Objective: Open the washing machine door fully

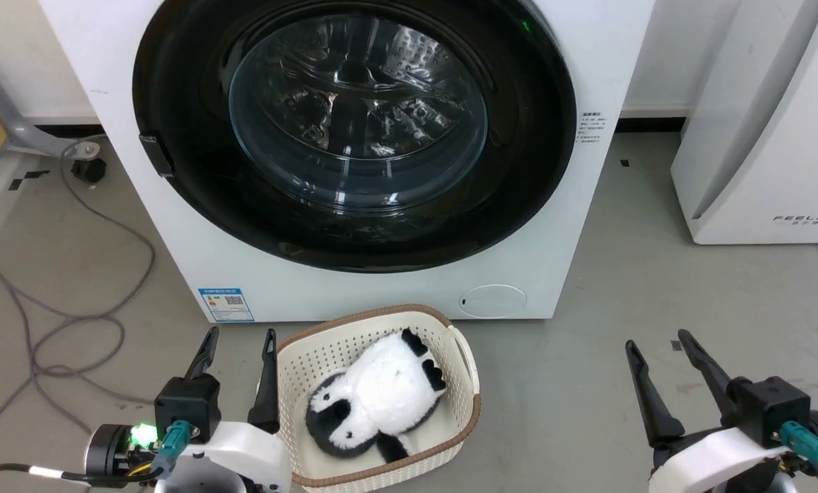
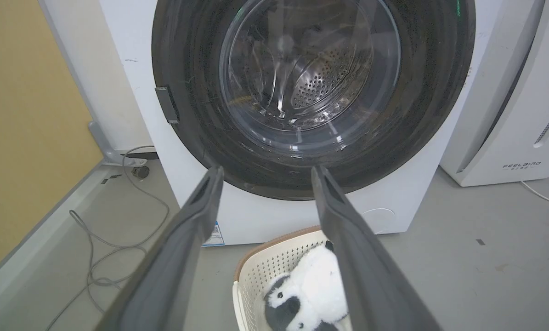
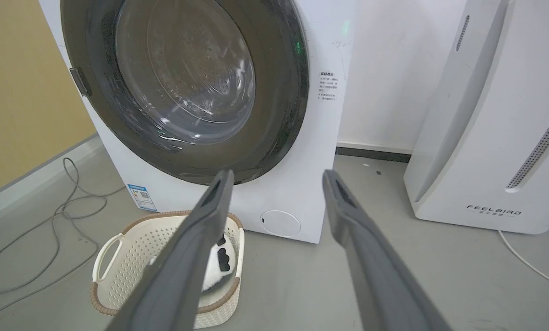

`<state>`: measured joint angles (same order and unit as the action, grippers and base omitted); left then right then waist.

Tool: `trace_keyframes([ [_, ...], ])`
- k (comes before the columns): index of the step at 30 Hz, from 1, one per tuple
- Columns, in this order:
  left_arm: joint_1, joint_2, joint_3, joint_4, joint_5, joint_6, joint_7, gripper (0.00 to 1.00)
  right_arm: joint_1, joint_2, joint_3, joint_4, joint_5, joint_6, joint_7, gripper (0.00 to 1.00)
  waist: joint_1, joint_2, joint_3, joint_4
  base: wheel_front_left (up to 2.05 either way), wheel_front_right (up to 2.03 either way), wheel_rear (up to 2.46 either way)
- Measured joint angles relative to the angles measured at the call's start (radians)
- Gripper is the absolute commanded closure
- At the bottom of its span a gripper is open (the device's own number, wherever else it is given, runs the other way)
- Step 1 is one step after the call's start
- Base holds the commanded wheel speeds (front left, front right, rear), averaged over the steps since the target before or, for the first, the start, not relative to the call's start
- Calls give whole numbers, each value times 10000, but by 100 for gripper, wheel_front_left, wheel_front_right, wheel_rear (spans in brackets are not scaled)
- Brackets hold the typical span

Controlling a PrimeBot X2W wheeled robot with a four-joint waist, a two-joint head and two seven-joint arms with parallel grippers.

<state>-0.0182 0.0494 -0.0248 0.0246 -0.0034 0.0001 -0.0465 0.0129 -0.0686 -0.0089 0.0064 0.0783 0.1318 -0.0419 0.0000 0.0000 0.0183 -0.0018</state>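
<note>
Dark fingers of the left claw (image 1: 241, 335) and right claw (image 1: 656, 340) stand spread, holding nothing. Between them, nearer the left, a white basket (image 1: 381, 309) holds a plush panda (image 1: 381, 394). Beyond both, well apart, the washing machine door (image 1: 357, 116) lies shut, untouched.

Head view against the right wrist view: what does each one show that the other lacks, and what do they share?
Head view adds the open left claw beside the basket and a dark caster left of the washer. Right wrist view adds the upper vent slot of the white appliance. Both share the closed washing machine door, the basket holding the panda toy, and the open right claw.
</note>
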Motion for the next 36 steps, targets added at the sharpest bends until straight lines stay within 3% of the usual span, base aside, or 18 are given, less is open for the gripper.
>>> trace_keyframes([
  [19, -46, 8, -255, 128, 0, -25, -395, 0, -1136, -500, -265, 201, 2123, -2, 336, 0, 0, 0, 529, 55, 0, 0, 0],
  [36, -251, 27, -476, 174, -6, -31, -752, 0, -2541, -775, -612, 602, 4598, -2, 2042, 0, 0, 0, 1058, 235, 0, 0, 0],
])
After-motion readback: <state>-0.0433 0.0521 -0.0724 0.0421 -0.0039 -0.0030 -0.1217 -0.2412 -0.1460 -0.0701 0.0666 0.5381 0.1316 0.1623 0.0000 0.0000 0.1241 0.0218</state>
